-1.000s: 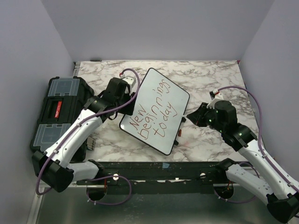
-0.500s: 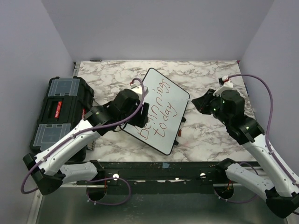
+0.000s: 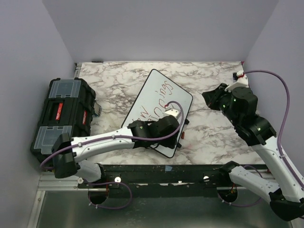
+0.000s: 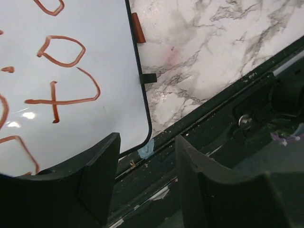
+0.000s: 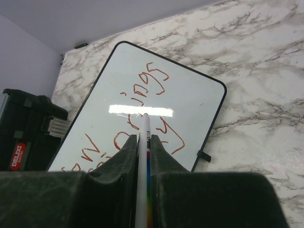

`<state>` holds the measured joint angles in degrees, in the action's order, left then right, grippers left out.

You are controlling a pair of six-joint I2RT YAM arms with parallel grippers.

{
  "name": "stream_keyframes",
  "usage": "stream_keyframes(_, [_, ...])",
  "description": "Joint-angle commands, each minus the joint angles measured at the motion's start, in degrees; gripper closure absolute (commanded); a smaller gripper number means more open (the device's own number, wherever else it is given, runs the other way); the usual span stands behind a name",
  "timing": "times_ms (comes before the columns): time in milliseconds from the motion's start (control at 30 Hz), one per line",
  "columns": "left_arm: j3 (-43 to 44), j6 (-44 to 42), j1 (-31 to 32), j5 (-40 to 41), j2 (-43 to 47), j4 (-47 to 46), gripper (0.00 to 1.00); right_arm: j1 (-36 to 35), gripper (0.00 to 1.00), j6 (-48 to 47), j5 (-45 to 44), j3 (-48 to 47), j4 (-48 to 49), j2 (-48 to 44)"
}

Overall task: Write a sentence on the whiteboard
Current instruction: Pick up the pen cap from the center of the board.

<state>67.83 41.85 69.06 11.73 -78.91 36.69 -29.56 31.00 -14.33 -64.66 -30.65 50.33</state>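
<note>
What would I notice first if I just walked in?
The red sentence on the whiteboard, askew mid-table, with the left arm stretched across its near end. Then the black toolbox at the left edge, and the white marker in the right gripper.

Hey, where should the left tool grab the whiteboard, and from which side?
Probably its near rounded corner, coming from the arms' side: the whiteboard lies flat, so only the thin framed edge fits between fingers, and the open left tool hovers at that corner.

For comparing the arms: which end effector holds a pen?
The right end effector: it pinches a thin white pen, while the left end effector is open and empty over the whiteboard.
</note>
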Motion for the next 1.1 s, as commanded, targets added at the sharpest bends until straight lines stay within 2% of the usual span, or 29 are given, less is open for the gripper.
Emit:
stream_keyframes(0, [4.9, 6.1, 1.9, 4.7, -8.8, -4.6, 0.5, -0.3, 0.99, -1.5, -0.9, -3.7, -0.5, 0.6])
stream_keyframes(167, [11.8, 7.1, 2.9, 4.5, -18.8, -4.8, 0.5, -0.3, 0.99, -2.2, 3.1, -5.1, 1.2, 0.9])
stream_keyframes(233, [13.6, 7.5, 3.1, 4.1, -21.5, -5.2, 0.5, -0.3, 0.95, -2.2, 3.0, -6.0, 1.1, 0.8])
stream_keyframes(300, [15.3, 7.8, 3.1, 4.2, -23.7, -5.2, 0.5, -0.3, 0.96, -3.0, 2.8, -6.5, 1.0, 0.6])
stream_keyframes(367, [16.9, 8.1, 3.0, 5.0, -25.4, -4.3, 0.51, -0.3, 0.99, -3.2, 0.6, -7.3, -0.2, 0.2])
stream_keyframes(700, [20.7, 7.3, 3.0, 8.6, -32.5, -1.8, 0.55, -0.3, 0.99, -3.4, -18.1, -11.7, -2.2, -3.7])
stream_keyframes(900, [24.1, 6.7, 1.9, 8.2, -36.4, -0.4, 0.55, -0.3, 0.99, -4.9, -18.6, -14.2, 0.2, -4.4])
stream_keyframes(1067, [23.4, 5.7, 0.4, 7.3, -37.7, -1.7, 0.55, -0.2, 0.99, -5.2, -17.5, -13.6, 0.3, -5.8])
